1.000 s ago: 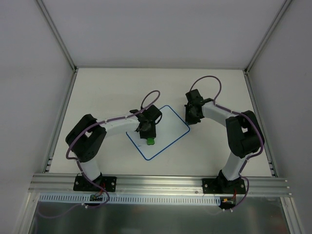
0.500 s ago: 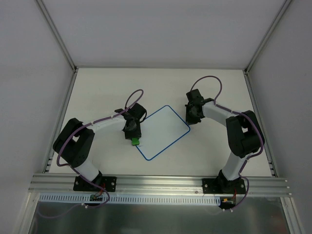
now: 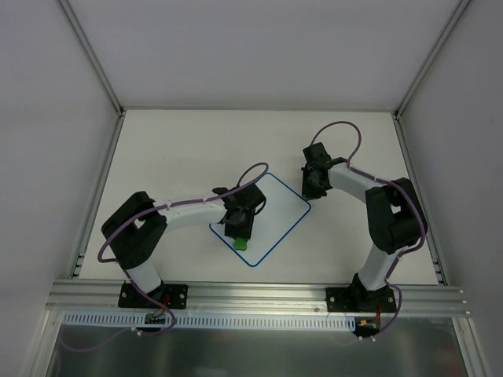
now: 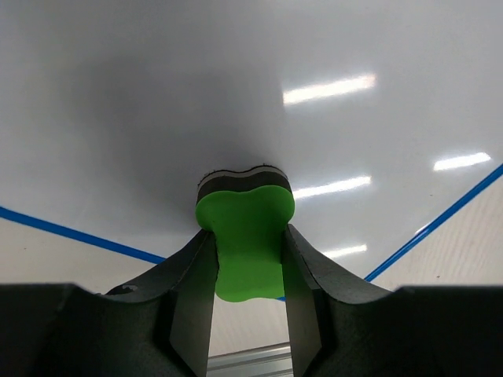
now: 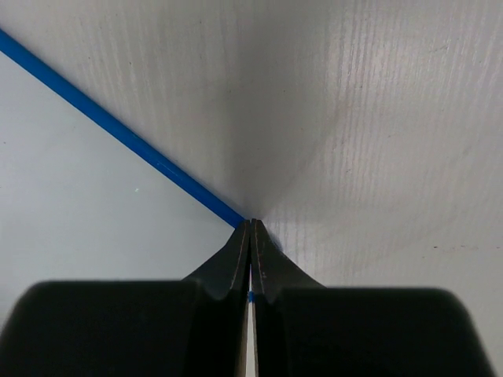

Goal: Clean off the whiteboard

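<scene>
Whiteboard [image 3: 277, 214] lying askew on table [image 3: 173, 149], seemingly thin, light, stiff and slick, likely to skid under wiping, so best pinched at its blue rim corner, as by clenched right fingers [image 5: 236, 259]; left fingers [image 4: 189, 283] clamping green eraser [image 4: 245, 236].

Off-white table [image 3: 173, 149] with the blue-rimmed whiteboard [image 3: 279, 208] flat and askew near its middle.

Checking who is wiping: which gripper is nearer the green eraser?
Left. The left gripper clamps the green eraser against the whiteboard; the right gripper pinches the board's right rim, across from it.
</scene>
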### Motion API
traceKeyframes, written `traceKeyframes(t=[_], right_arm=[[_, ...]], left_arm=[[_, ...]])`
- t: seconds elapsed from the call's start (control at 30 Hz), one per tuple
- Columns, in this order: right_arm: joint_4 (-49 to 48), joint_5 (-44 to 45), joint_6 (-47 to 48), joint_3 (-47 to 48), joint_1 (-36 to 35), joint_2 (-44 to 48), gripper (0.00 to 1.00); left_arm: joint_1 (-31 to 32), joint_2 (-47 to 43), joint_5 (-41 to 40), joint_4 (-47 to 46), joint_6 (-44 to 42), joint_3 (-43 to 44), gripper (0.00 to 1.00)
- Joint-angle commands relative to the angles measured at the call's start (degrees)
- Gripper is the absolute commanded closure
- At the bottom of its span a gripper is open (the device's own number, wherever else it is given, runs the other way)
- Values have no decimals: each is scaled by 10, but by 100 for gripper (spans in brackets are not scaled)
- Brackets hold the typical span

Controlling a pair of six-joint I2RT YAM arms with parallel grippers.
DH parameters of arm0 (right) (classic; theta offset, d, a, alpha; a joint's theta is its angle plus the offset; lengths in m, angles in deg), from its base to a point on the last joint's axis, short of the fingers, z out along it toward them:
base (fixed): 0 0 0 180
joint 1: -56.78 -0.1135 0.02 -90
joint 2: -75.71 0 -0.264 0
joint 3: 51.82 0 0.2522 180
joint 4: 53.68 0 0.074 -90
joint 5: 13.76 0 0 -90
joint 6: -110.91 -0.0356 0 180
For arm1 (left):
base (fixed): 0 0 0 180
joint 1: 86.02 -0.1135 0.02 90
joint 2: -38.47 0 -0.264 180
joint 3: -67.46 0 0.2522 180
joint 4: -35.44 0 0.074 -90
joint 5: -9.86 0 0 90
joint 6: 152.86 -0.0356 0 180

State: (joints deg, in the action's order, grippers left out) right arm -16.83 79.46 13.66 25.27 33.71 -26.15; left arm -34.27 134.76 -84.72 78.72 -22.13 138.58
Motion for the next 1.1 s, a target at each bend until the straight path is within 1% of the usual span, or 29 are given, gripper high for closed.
traceKeyframes(t=[0.0,0.13,0.37,0.57,0.67,0.7,0.8,0.87,0.93,1.07], right_arm=[[27,-2,-1,5,-1,-12,100],[27,0,6,12,0,-18,100],[24,-1,13,21,7,-16,100],[25,-1,14,15,11,-5,100],[22,-7,14,12,11,-4,100],[20,-13,14,12,11,-4,100],[16,-20,10,10,11,-3,100],[13,-21,10,12,11,-4,100],[14,-20,12,16,10,-6,100],[14,-24,15,23,11,-12,100]], left_arm=[[22,45,44,-10,-24,14,100],[21,39,23,-16,-47,24,100],[20,-9,-31,-23,-99,13,100],[20,-44,-50,-29,-136,-32,100],[20,-77,-53,-70,-140,-84,100],[20,-88,-54,-99,-141,-112,100],[21,-126,-72,-127,-148,-145,100],[19,-147,-101,-146,-153,-160,100],[-2,-156,-98,-164,-162,-176,100],[-26,-155,-91,-190,-188,-176,100]])
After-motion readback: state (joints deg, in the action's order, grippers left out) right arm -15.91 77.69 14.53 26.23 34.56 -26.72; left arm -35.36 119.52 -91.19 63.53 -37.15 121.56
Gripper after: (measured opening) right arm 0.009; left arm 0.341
